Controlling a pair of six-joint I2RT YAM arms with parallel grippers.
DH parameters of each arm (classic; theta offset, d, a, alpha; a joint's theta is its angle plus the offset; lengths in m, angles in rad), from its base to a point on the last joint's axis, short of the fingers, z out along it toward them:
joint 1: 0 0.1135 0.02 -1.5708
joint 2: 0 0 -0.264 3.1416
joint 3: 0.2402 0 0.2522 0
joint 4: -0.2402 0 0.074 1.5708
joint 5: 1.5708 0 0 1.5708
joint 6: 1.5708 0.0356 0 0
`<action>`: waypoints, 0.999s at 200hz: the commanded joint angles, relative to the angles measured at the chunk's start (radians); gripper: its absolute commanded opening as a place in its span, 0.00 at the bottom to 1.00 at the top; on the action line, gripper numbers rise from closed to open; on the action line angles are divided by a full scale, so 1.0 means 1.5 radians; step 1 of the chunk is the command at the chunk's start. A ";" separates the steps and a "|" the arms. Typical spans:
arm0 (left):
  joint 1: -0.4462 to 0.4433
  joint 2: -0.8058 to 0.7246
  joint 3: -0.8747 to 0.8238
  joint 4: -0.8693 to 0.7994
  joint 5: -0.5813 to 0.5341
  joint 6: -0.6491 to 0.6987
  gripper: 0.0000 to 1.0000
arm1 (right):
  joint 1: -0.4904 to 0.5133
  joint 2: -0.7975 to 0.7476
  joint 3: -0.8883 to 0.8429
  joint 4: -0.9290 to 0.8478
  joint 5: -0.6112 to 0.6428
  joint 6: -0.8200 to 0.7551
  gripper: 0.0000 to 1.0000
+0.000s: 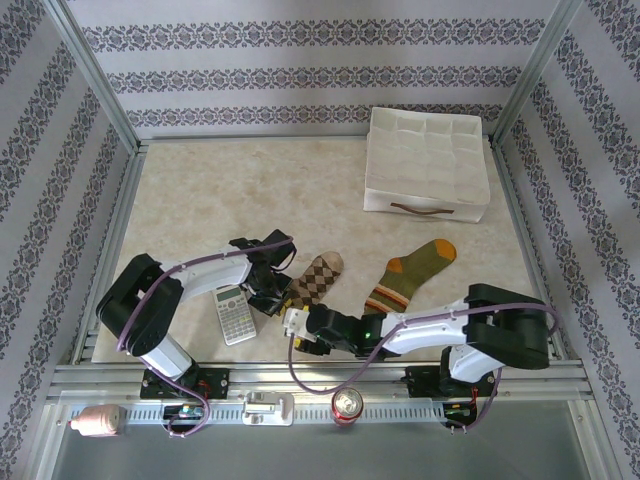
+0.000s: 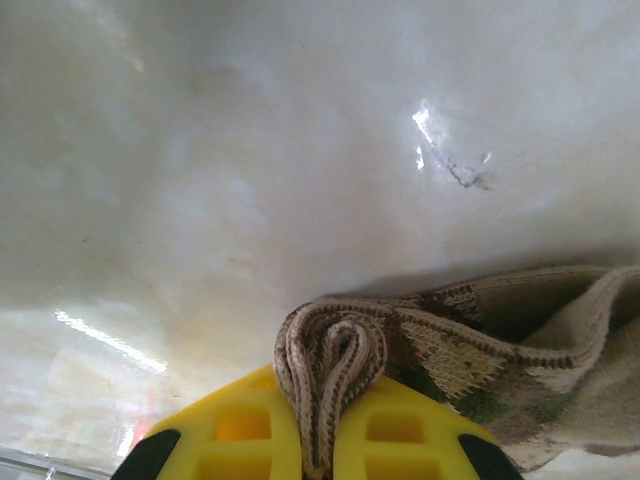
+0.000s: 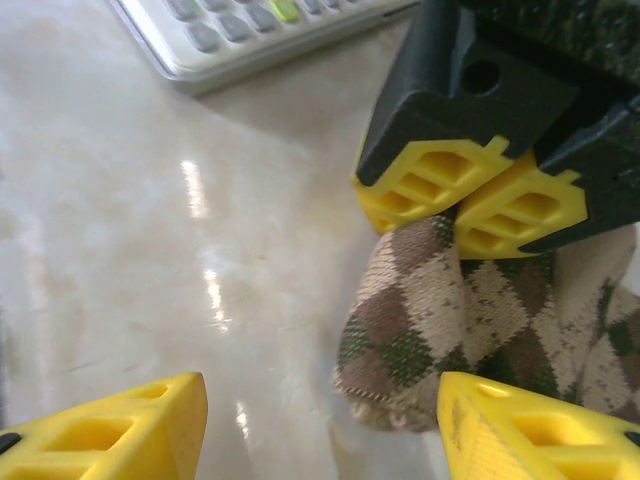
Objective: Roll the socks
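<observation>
The brown and beige argyle sock lies on the table left of centre, and the olive green sock with its orange toe lies apart to its right. My left gripper is shut on a folded bunch of the argyle sock's near end, which is squeezed between the yellow fingers. In the right wrist view that same left gripper pinches the argyle sock from above. My right gripper stands open just in front of that end, nothing between its fingers.
A grey calculator lies just left of both grippers, its edge close by in the right wrist view. A white divided box stands at the back right. A drink can sits on the front rail.
</observation>
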 commanded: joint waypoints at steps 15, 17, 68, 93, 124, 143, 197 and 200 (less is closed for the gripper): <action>-0.006 0.028 -0.003 -0.108 -0.015 -0.022 0.00 | 0.001 0.057 0.052 0.002 0.118 -0.047 0.60; -0.006 0.029 -0.002 -0.107 -0.014 -0.021 0.00 | 0.002 0.058 0.052 0.002 0.119 -0.048 0.60; -0.002 0.043 0.006 -0.108 -0.008 -0.008 0.00 | -0.002 0.105 0.070 0.003 0.113 -0.054 0.51; -0.001 0.043 0.007 -0.106 -0.006 -0.005 0.00 | -0.008 0.128 0.084 -0.001 0.113 -0.048 0.38; -0.001 0.041 0.003 -0.101 -0.006 -0.005 0.00 | -0.015 0.146 0.093 -0.006 0.108 -0.032 0.20; -0.001 0.038 0.002 -0.097 -0.006 -0.006 0.00 | -0.019 0.143 0.090 -0.015 0.096 -0.023 0.04; 0.009 -0.052 -0.012 -0.060 -0.060 0.007 0.43 | -0.102 0.117 0.030 -0.036 -0.090 0.089 0.00; 0.010 -0.056 -0.011 -0.060 -0.059 0.010 0.48 | -0.107 0.118 0.023 -0.036 -0.101 0.094 0.00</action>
